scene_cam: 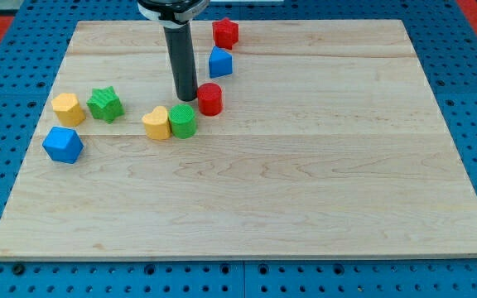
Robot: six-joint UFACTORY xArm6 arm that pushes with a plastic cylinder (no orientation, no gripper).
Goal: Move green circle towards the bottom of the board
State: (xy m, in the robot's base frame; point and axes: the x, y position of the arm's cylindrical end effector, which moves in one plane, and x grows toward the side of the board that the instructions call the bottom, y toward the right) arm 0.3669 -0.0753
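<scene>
Pale wooden bench point(305, 190) looks slick, so the small green plastic cylinder point(183, 121), left of centre and touching a yellow heart block point(156, 122), should slide light and stiff. No fingers here; my tip point(186, 98) sits just above it, ideal push spot.

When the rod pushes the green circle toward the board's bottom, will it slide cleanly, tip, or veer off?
The green circle looks squat and flat-based, so it will probably slide, not tip. The yellow block touches its left side and may get dragged along. My tip sits just above it, slightly right of centre, so it could drift leftward.
</scene>
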